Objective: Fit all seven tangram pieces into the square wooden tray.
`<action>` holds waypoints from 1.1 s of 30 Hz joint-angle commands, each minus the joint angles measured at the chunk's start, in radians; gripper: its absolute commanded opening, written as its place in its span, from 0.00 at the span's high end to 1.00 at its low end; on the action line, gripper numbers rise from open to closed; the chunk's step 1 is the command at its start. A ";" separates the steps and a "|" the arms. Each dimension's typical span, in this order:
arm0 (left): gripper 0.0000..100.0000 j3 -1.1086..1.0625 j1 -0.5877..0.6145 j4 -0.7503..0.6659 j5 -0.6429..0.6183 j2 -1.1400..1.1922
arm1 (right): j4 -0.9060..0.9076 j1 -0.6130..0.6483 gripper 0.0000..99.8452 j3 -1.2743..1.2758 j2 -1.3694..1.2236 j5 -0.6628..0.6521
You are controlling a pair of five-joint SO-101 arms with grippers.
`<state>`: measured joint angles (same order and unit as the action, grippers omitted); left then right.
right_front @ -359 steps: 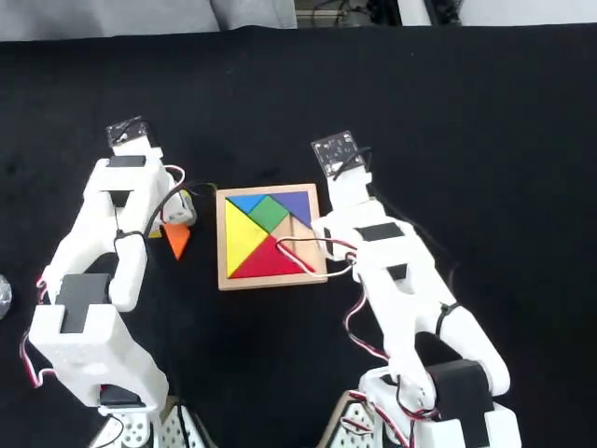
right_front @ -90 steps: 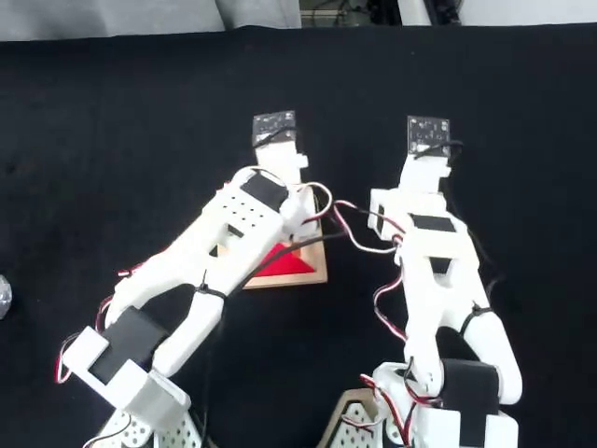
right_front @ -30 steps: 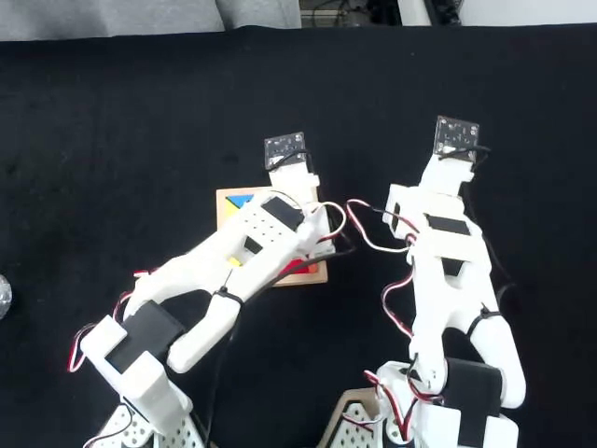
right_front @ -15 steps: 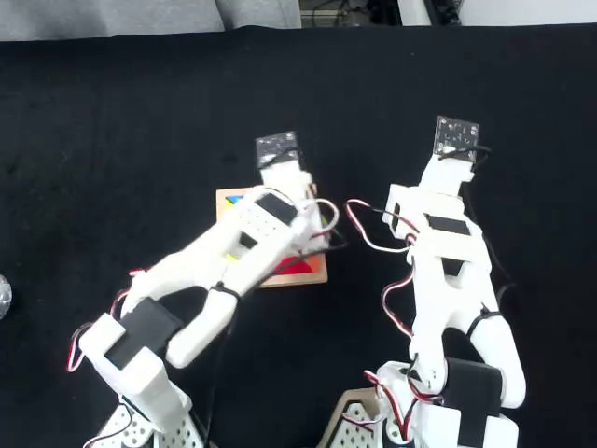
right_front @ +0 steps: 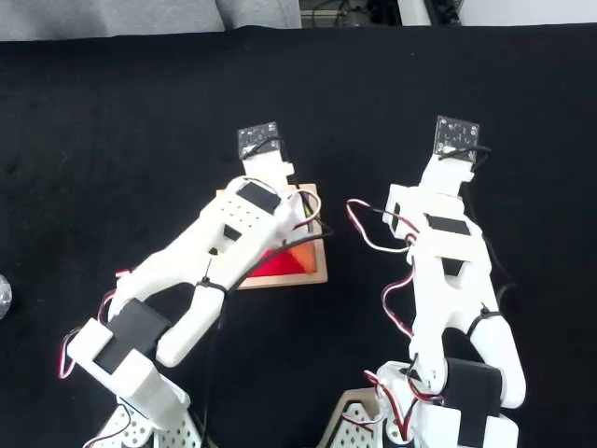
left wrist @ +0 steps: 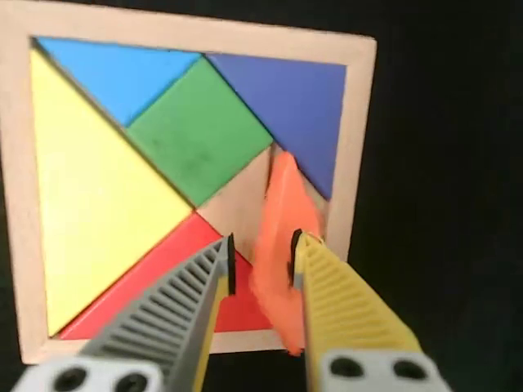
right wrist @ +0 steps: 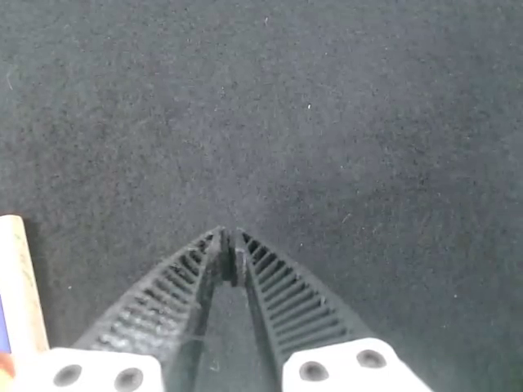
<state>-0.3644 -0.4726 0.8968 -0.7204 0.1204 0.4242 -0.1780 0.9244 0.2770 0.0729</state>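
The square wooden tray (left wrist: 359, 155) holds a blue triangle (left wrist: 114, 73), a green square (left wrist: 196, 139), a purple piece (left wrist: 302, 98), a large yellow triangle (left wrist: 90, 204) and a red triangle (left wrist: 163, 261). My left gripper (left wrist: 260, 255) is part open over an orange piece (left wrist: 278, 237), on edge and tilted over the bare wooden gap (left wrist: 241, 196) beside the purple piece. From above, the left arm (right_front: 233, 233) covers most of the tray (right_front: 317, 273); red (right_front: 278, 265) and orange (right_front: 300, 253) show below it. My right gripper (right wrist: 229, 245) is shut and holds nothing, over black cloth right of the tray.
Black cloth (right_front: 112, 140) covers the whole table. The right arm (right_front: 446, 243) stands right of the tray, whose rim (right wrist: 15, 286) shows at the edge of the right wrist view. A small shiny object (right_front: 3, 295) sits at the far left table edge.
Over the last second the left arm's wrist swung to the left above the tray, not holding the orange piece. The right arm has stayed where it was.
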 commanded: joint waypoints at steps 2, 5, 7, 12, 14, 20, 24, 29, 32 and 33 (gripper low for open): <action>0.86 0.028 0.005 0.000 0.011 -0.052 | -0.020 -0.008 0.99 -0.039 0.007 0.006; 0.86 0.027 0.004 0.000 0.011 -0.054 | -0.020 -0.008 0.99 -0.039 0.007 0.006; 0.86 0.022 -0.001 0.000 0.011 -0.052 | -0.020 -0.008 0.99 -0.039 0.007 0.006; 0.86 0.010 -0.082 0.046 0.009 -0.063 | -0.020 -0.008 0.99 -0.039 0.005 0.006; 0.86 0.010 -0.102 0.052 0.009 -0.063 | -0.020 -0.008 0.99 -0.039 0.005 0.006; 0.86 0.007 -0.099 0.051 0.009 -0.051 | -0.020 -0.008 0.99 -0.039 0.007 0.006; 0.86 0.008 -0.099 0.040 0.009 -0.049 | -0.020 -0.008 0.99 -0.039 0.008 0.006; 0.86 0.010 -0.097 -0.043 0.003 0.034 | -0.020 0.017 0.99 -0.038 0.008 -0.011; 0.86 0.051 -0.108 -0.031 0.002 0.080 | -0.020 0.017 0.99 -0.038 0.007 -0.028; 0.86 0.073 -0.111 -0.008 0.002 0.080 | -0.020 0.017 0.99 -0.038 0.007 -0.028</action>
<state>-0.3583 -0.5662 0.8692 -0.7188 0.2002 0.4242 -0.1780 0.9244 0.2770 0.0560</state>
